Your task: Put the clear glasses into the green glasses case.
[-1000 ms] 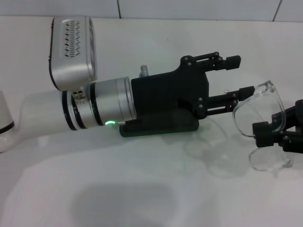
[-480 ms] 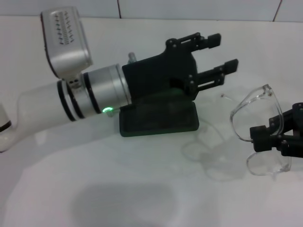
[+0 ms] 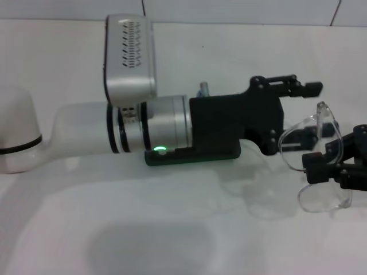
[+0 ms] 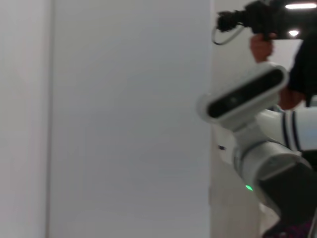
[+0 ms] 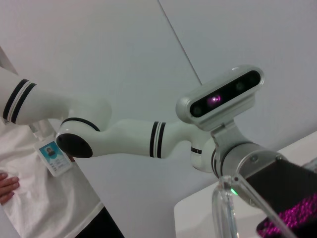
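The clear glasses hang above the white table at the right of the head view, one lens up and one down. My right gripper is shut on them near the bridge. My left arm reaches across the middle, and its gripper is open, with the fingertips right beside the upper lens. The green glasses case lies under the left wrist; only its front edge shows. In the right wrist view a clear rim of the glasses stands in front of the left arm.
The white table stretches towards me, with a tiled wall behind it. The left arm's wrist camera housing rises above the case. A person stands beside the robot.
My left arm has swung back down and to the right over the case, hiding most of it; its fingertips now reach the glasses. The right gripper and the glasses have barely moved.
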